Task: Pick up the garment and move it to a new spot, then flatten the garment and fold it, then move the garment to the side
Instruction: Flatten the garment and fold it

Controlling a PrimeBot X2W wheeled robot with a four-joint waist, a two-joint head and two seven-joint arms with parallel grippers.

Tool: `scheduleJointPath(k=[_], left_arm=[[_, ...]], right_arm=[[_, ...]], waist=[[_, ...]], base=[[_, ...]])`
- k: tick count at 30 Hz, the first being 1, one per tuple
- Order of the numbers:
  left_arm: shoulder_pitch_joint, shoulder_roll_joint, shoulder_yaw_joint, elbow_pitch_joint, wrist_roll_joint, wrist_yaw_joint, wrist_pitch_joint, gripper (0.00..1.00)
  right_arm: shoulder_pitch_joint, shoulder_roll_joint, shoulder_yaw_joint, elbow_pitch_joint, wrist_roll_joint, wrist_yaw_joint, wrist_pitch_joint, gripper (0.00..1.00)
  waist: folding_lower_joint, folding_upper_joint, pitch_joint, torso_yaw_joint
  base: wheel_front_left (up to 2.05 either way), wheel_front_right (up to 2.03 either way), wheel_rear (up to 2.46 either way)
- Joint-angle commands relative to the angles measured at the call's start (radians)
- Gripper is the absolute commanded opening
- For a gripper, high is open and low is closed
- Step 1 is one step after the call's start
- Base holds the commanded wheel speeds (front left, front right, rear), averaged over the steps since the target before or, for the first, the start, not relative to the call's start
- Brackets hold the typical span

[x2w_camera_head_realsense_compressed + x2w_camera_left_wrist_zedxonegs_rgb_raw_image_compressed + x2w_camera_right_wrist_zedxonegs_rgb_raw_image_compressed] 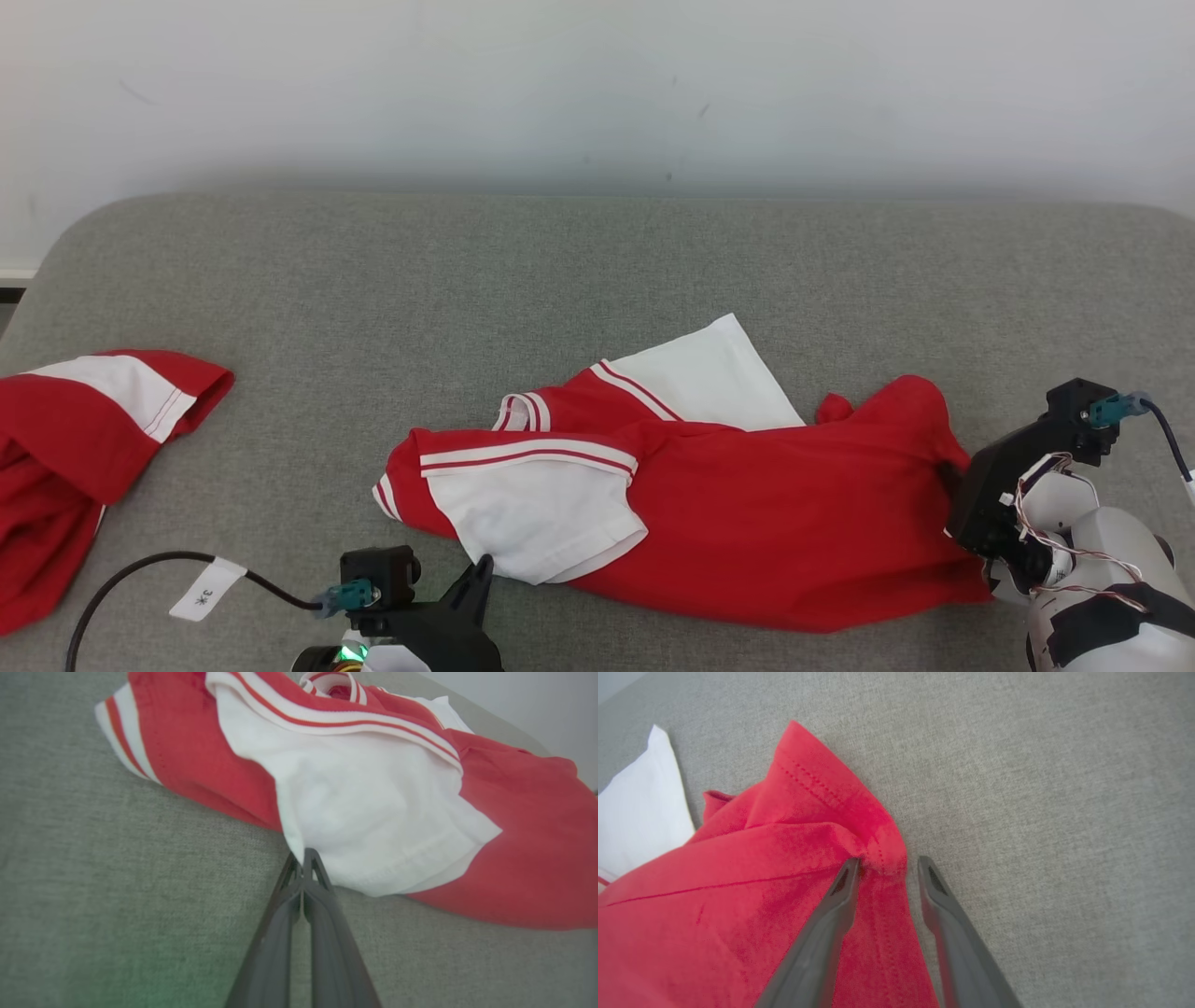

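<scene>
Garment (709, 504): crumpled, mid grey surface (597, 261), not yet flat. Left gripper (304, 855): fingers pressed together, tips at white sleeve hem. Right gripper (889, 861): fingers apart, straddling red hem corner, probably to pinch and spread it.

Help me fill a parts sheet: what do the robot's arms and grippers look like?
Each gripper has two long, dark-grey fingers tapering to points, on a black housing. The left gripper has a teal connector feeding a black cable with a white tag, plus a green light. The right gripper has a teal plug, dark blue cable, red-and-white wires, and a pale forearm with black patches.
</scene>
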Motion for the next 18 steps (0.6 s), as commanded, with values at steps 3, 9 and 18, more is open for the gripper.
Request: scheduleJointPath(k=[3, 9, 18], left_arm=[[0.015, 0.008, -0.001, -0.016, -0.009, 0.009, 0.005, 0.00], [0.013, 0.019, -0.001, -0.040, -0.012, 0.019, 0.015, 0.00], [0.006, 0.029, -0.001, -0.068, -0.015, 0.033, 0.023, 0.00]], right_arm=[[-0.013, -0.010, -0.005, 0.021, -0.007, -0.002, -0.008, 0.34], [-0.029, -0.015, -0.013, 0.055, -0.017, -0.002, -0.011, 0.48], [-0.068, -0.015, -0.024, 0.087, -0.046, -0.002, -0.048, 0.00]], waist=[[-0.0001, -0.0001, 0.005, 0.004], [-0.0001, -0.0001, 0.016, 0.007], [-0.0001, -0.0001, 0.033, 0.013]], base=[[0.00, 0.00, 0.00], [0.00, 0.00, 0.00], [0.00, 0.00, 0.00]])
